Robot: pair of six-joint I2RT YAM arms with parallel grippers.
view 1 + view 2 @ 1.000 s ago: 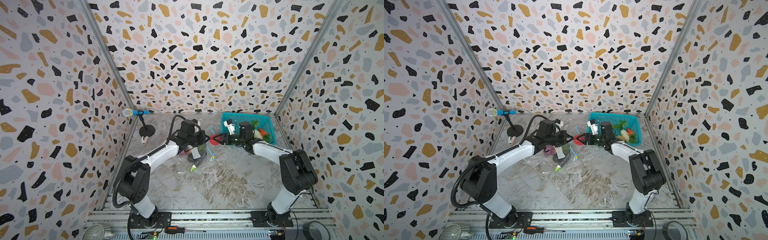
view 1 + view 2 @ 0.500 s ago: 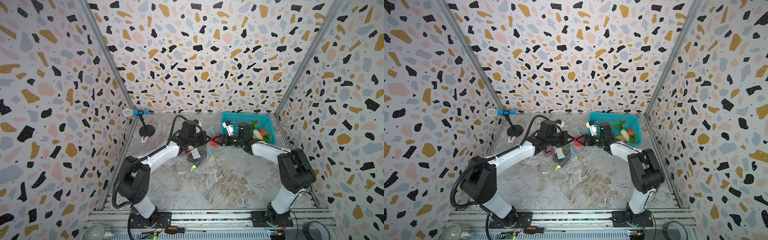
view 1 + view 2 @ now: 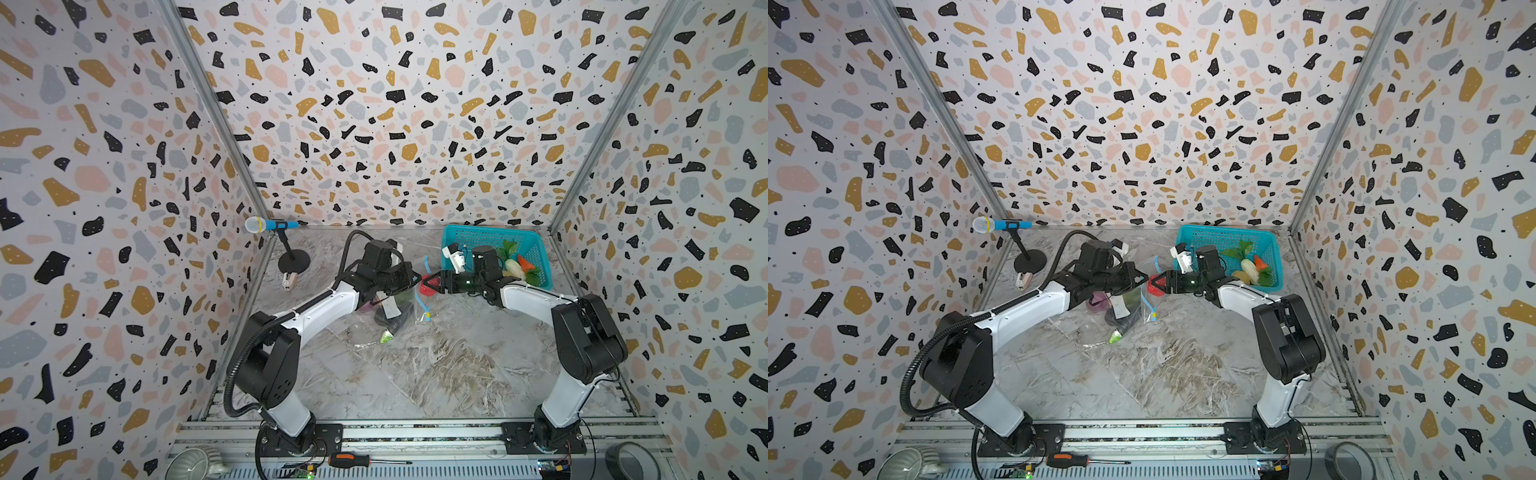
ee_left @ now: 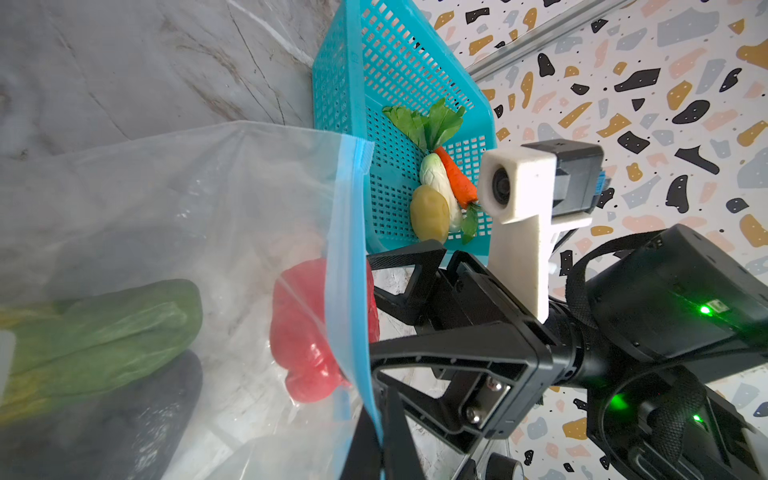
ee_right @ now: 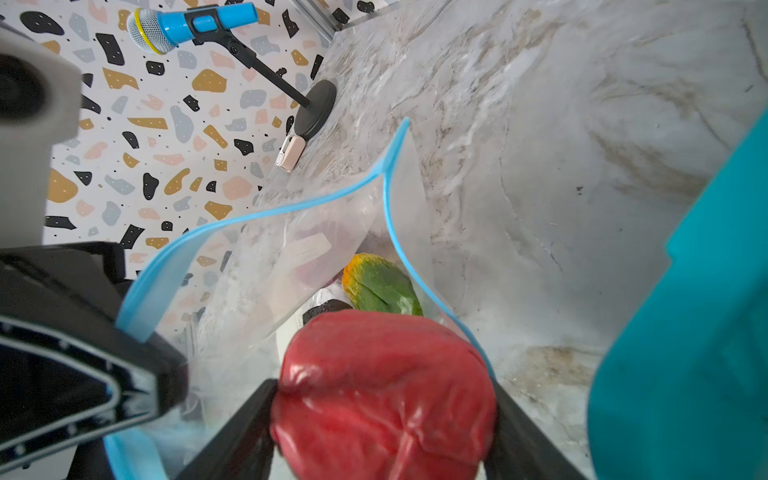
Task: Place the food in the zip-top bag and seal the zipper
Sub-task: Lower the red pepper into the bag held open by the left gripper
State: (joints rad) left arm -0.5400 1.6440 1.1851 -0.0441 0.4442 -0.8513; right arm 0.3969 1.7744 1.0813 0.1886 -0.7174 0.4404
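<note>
The teal basket [image 3: 478, 237] stands at the back of the desk [image 3: 415, 374]. The zip-top bag [image 4: 166, 199] lies just beside the basket, on its side toward the left arm. The left gripper [image 3: 415, 277] is pressed together on the zipper [image 5: 266, 214], pinching one lip of the light-blue strip and lifting it so the mouth gapes toward the basket. The right gripper [image 3: 431, 283], reaching out from the basket's side, pinches the red pepper [image 5: 382, 390] between widely spread fingers. The pepper sits right at the bag's mouth (partly past the blue strip in the left wrist view). Deeper in the bag, farther from the basket, lie a green piece [image 4: 104, 332] and the dark aubergine [image 4: 104, 415]. Inside the basket, the carrot [image 4: 455, 178], white cabbage-like piece [image 4: 432, 176], yellow piece [image 4: 430, 214] and leafy greens [image 4: 432, 122] lie touching in one cluster.
</note>
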